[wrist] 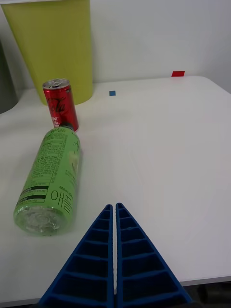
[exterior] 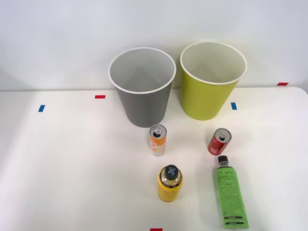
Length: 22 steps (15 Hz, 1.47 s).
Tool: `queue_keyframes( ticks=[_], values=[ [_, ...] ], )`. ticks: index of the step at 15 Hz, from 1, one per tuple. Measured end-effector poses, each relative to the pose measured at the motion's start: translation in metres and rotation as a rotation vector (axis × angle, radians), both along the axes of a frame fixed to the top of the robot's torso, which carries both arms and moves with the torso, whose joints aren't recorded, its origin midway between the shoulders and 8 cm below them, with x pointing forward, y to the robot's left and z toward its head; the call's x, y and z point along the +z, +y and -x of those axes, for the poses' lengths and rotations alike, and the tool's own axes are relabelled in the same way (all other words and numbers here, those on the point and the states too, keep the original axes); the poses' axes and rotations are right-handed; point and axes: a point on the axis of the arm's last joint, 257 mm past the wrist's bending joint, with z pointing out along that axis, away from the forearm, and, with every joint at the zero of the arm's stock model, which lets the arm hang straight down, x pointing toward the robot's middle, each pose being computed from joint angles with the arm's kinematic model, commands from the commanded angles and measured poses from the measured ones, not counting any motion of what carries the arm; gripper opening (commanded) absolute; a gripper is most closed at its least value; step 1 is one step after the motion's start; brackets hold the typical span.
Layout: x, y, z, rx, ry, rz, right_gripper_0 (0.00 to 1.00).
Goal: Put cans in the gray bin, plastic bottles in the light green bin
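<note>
On the white worktop [exterior: 72,159], the gray bin [exterior: 142,91] and the light green bin [exterior: 210,84] stood upright side by side near the far edge, the gray one toward the robot's left, the two just apart. Nearer the robot from the gray bin, the slim orange-and-white can [exterior: 158,139] stood upright, and nearer still stood a yellow bottle-shaped container [exterior: 169,184] with a dark cap, close to the worktop's near edge. The shorter red can [exterior: 219,141] stood upright nearer the robot from the light green bin. The plastic bottle [exterior: 231,195], green-labelled with a black cap, lay on its side with the cap pointing at the red can and just short of it, its base toward the near edge. Small blue and red tape marks [exterior: 99,96] dotted the worktop's far part. In the wrist view, the right end effector [wrist: 115,207] hung low over the worktop near its near edge, its blue ribbed fingers [wrist: 94,260] pressed together with nothing between them, just beside the bottle's base and apart from it.
</note>
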Motion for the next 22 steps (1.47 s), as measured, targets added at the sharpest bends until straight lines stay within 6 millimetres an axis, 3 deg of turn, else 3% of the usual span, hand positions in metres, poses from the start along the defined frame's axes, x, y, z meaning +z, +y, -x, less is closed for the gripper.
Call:
queue_keyframes(
  ticks=[22],
  values=[
    [0.0000, 0.0000, 0.0000, 0.000, 0.000, 0.000, 0.01]
  ],
)
